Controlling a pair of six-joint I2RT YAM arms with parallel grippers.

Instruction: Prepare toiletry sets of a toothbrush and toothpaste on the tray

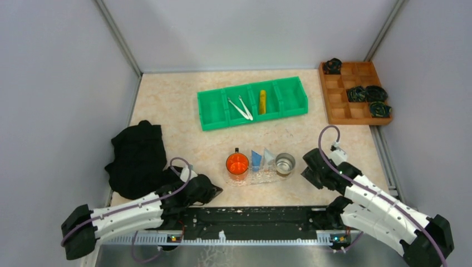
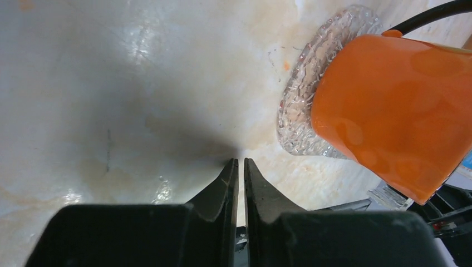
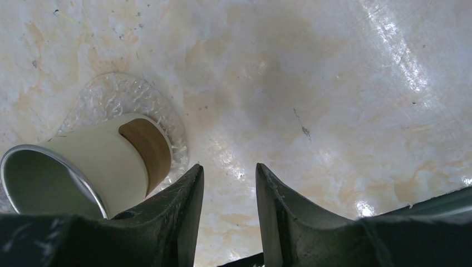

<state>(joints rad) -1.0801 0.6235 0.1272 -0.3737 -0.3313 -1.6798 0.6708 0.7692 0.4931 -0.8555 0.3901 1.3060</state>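
Observation:
Two white toothbrushes (image 1: 240,108) lie crossed in the green bin (image 1: 214,115), and a yellow toothpaste (image 1: 262,102) lies one compartment to their right. The clear tray (image 1: 260,178) holds an orange cup (image 1: 237,165), a blue toothpaste (image 1: 256,159), a white toothpaste (image 1: 268,157) and a steel cup (image 1: 285,163). My left gripper (image 1: 216,192) hovers low just left of the tray (image 2: 303,89) and orange cup (image 2: 389,111); it (image 2: 240,161) is shut on nothing. My right gripper (image 1: 305,173) sits right of the tray (image 3: 111,94) and steel cup (image 3: 83,167); it (image 3: 229,169) is open and empty.
A black cloth (image 1: 136,156) is heaped at the left, behind my left arm. A brown wooden compartmented box (image 1: 339,105) with black coiled items stands at the back right. Grey walls close in the table on three sides.

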